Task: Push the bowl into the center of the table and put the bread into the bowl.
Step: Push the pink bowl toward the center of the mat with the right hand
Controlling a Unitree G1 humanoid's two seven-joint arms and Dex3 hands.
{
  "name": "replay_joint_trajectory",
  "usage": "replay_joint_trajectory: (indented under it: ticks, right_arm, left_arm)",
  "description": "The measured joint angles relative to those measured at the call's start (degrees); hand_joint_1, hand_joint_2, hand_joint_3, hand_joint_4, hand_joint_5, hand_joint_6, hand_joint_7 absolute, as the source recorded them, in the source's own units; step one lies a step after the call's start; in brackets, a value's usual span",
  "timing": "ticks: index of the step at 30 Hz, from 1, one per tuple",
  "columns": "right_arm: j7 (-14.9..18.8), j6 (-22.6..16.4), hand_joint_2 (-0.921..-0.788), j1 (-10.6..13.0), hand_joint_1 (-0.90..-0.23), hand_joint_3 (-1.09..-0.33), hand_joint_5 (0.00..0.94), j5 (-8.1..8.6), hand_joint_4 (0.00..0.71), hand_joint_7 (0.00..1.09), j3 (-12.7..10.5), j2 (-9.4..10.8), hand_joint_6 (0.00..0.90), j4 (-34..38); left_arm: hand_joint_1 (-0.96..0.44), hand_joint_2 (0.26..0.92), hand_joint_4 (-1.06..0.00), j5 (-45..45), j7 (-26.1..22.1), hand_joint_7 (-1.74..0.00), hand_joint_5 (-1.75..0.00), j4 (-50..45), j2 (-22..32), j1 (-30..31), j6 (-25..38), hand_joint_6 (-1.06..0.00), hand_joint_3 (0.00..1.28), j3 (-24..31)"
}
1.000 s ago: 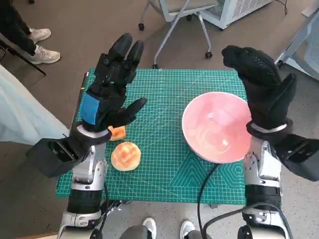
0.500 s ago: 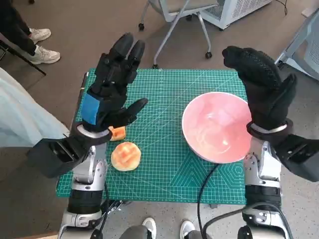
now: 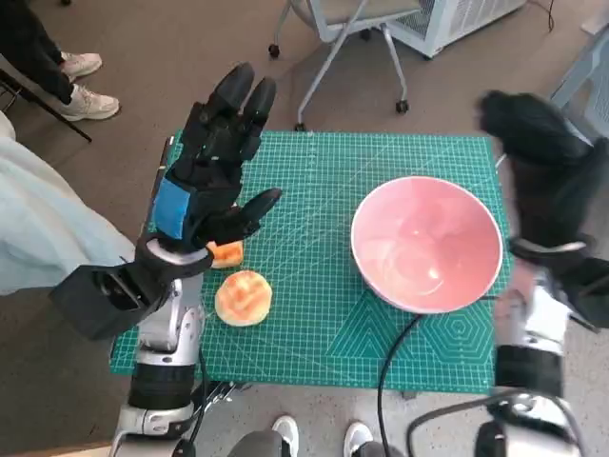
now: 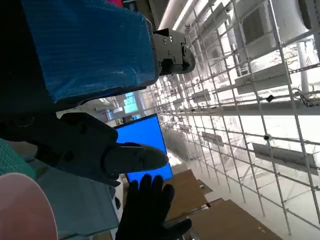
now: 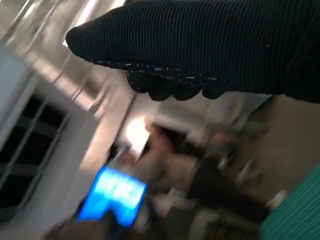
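So the job looks like it has hardly begun. The pink bowl (image 3: 426, 243) sits on the right part of the green worktop (image 3: 314, 314), not in the middle, so it needs a push to the left. The bowl has nothing in it.

The round bread (image 3: 243, 297) lies on the near left part of the worktop, well apart from the bowl. A small orange piece (image 3: 226, 253) lies just beside it, partly under the left hand. It is too hidden to say what it is.

The left hand (image 3: 207, 176) is up above the left side of the worktop. Its fingers are spread apart and it holds nothing. The right hand (image 3: 542, 167) is by the far right side of the bowl. It looks blurry. Its fingers seem apart and it holds nothing. It does not touch the bowl.

Both steps are left to do: push the bowl, then put the bread in.
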Motion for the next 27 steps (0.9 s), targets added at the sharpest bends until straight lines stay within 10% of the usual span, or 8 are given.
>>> replay_joint_trajectory:
  ticks: [9,18,27]
  right_arm:
    - [-7.89,0.83,-0.921,-3.83,-0.656,-0.715,0.0,-0.5,0.133,0.23,-4.57,-4.48,0.142,17.49]
    - [-7.52,8.39,-0.921,-4.34,-0.605,-0.724,0.0,1.41,0.067,0.16,-8.07,-4.15,0.15,24.43]
    - [-10.44,13.17,-0.921,-3.54,-0.58,-0.735,0.006,-0.65,0.074,0.14,-7.57,-2.13,0.16,27.33]
  left_arm:
    - [-0.43,0.921,-0.12,0.0,0.07,-0.4,-0.01,0.02,0.0,0.1,-0.03,0.0,0.39,0.2]
    - [-0.43,0.921,-0.13,0.17,0.6,-0.41,0.0,0.01,-0.05,0.18,-0.03,0.0,0.39,0.18]
    - [-0.43,0.921,-0.13,0.27,0.72,-0.41,0.0,0.02,0.02,0.31,-0.03,0.0,0.38,0.29]
